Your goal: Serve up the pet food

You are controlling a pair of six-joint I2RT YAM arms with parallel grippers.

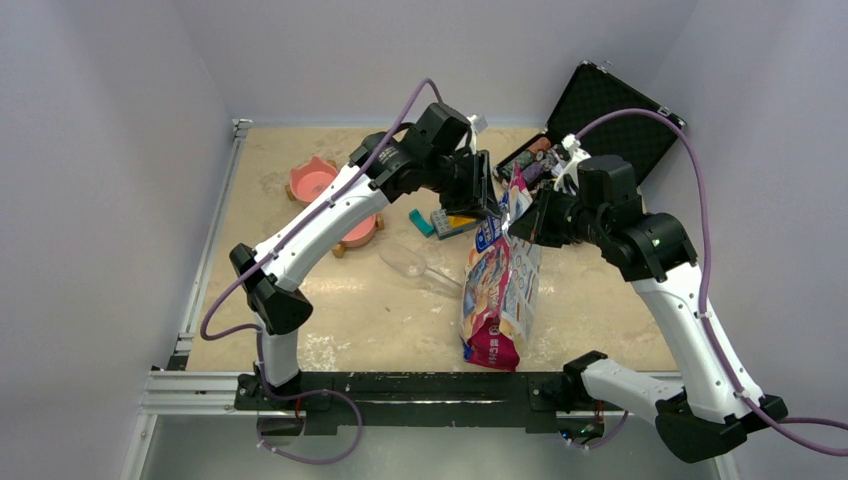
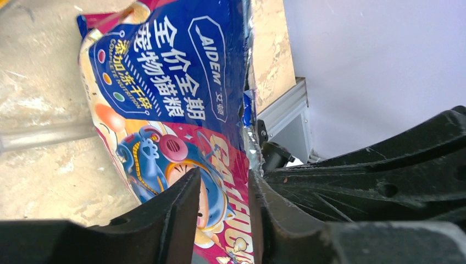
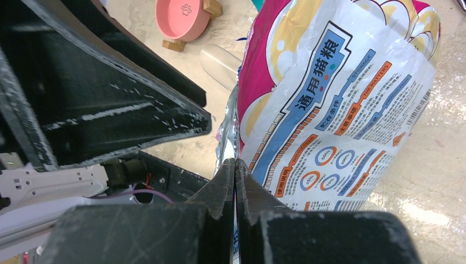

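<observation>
- Right gripper is clenched on the top edge of the bag, holding it upright.
- Left gripper faces it across the mouth, jaws apart around the opposite torn edge, not pinching it.
- Bag's long axis runs down from both grippers to the table; the pet food is hidden, presumably inside.
- Pink bowl sits well to the left, nearer the left arm.
</observation>
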